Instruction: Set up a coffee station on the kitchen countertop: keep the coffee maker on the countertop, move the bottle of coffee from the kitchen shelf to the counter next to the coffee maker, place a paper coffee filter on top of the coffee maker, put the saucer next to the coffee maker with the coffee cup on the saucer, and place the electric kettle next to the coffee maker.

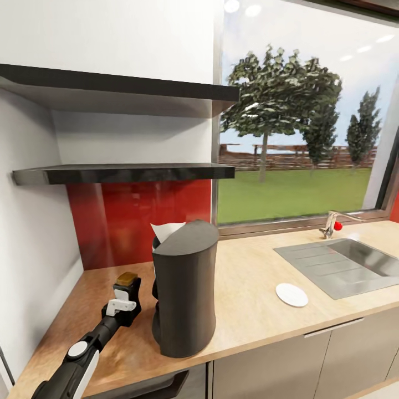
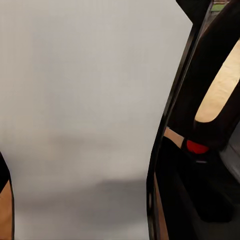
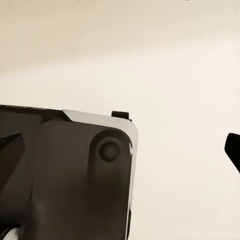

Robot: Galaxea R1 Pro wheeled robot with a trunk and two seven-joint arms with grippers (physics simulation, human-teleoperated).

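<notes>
The dark grey coffee maker stands on the countertop. A white paper coffee filter pokes up at the far left edge of its top. Just left of it, my left gripper is shut on the bottle of coffee, whose brown cap shows above the fingers. In the left wrist view the bottle's pale side lies between the fingers, and the coffee maker's black handle with its red switch is beyond. The white saucer lies flat near the sink. The coffee cup is out of view. Both right fingertips show.
The thin glossy kitchen shelf and a thicker black shelf hang above the counter's left end. A steel sink with a faucet is inset at the right. A white wall closes off the left.
</notes>
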